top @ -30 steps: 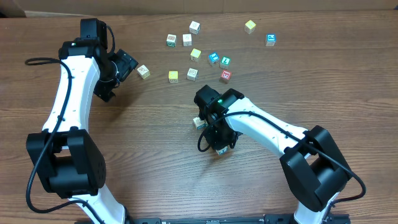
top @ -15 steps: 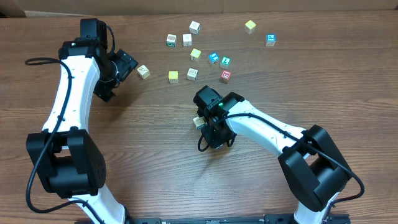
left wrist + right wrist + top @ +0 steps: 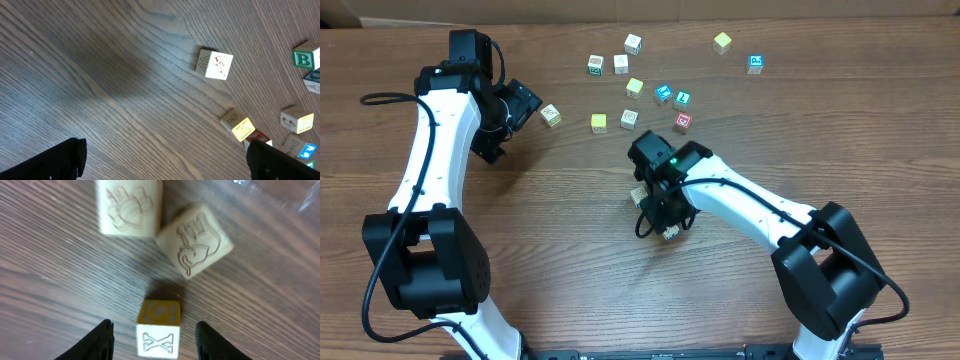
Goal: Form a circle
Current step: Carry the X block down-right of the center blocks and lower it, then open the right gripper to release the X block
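In the right wrist view, three cream picture cubes lie close together as the circle: a heart cube point(image 3: 129, 207), an elephant cube point(image 3: 195, 240) touching its corner, and a cube point(image 3: 159, 335) with an X face and a yellow face a little apart below them. My right gripper point(image 3: 155, 342) is open, one finger on each side of the X cube with a gap on both sides. From overhead, the right gripper point(image 3: 665, 215) hangs over this clump, and only two of its cubes point(image 3: 671, 233) peek out. My left gripper point(image 3: 525, 103) is open and empty beside a cream cube point(image 3: 551, 115).
Several loose cubes lie scattered at the back of the table: yellow ones point(image 3: 599, 122), blue-faced ones point(image 3: 663, 94), a red-faced one point(image 3: 683, 122) and cream ones point(image 3: 633, 43). The left wrist view shows a cream cube point(image 3: 215, 64) and a yellow cube point(image 3: 239, 126) ahead.
My right gripper has opened and let go of the X cube, which now rests on the table. It has shifted slightly up and left. The left arm has not moved.
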{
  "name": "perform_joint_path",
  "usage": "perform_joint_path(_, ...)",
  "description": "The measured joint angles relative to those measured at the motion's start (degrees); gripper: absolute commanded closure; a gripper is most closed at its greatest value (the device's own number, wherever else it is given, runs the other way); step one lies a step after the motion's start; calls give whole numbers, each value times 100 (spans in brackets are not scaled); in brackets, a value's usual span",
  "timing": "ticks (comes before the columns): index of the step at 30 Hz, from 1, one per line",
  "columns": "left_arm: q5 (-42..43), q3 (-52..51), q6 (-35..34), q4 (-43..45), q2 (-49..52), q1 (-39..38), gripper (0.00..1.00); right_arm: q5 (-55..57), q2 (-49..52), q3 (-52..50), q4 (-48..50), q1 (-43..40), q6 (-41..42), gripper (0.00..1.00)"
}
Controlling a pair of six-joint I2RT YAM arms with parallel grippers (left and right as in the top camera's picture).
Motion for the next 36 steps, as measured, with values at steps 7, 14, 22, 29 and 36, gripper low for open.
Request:
perform_joint_path(7, 0, 0, 0, -2, 0, 0, 0, 17, -658, 328, -638, 0, 13, 49)
perform_joint_path(14, 0, 0, 0, 0, 0, 0, 0, 343, -1335, 354, -949, -2, 223, 46)
perform_joint_path(22, 0, 0, 0, 0, 0, 0, 0, 442, -1338, -472, -269, -2, 479, 4)
perform_joint_path(29, 0, 0, 0, 0, 0, 0, 0, 181, -1338, -1043, 146, -2, 568, 4)
perform_joint_path(36, 0, 0, 0, 2, 0, 0, 0, -63, -1342, -1384, 468, 0, 612, 42)
